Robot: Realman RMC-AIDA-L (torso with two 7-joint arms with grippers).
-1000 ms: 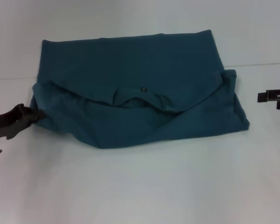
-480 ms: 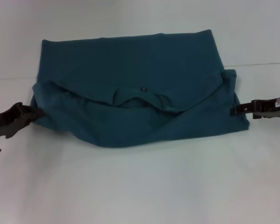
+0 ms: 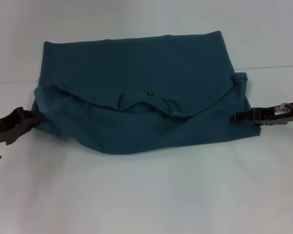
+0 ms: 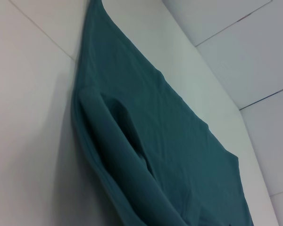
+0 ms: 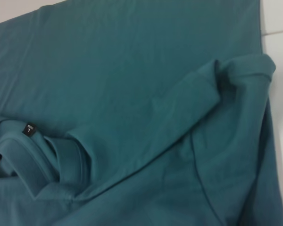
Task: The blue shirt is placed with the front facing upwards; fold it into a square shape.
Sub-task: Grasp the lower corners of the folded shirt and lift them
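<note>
There was one blue shirt (image 3: 136,92) bearing one small dark neck label (image 3: 149,92), one white table (image 3: 146,195), and two grippers: the left gripper (image 3: 36,118) and the right gripper (image 3: 233,118).

White tabletop (image 3: 146,195), thin seam line (image 3: 268,67) across it, even lighting

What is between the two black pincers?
In the head view, only the folded dark teal-blue cotton shirt lies between left pincer and right pincer.
</note>
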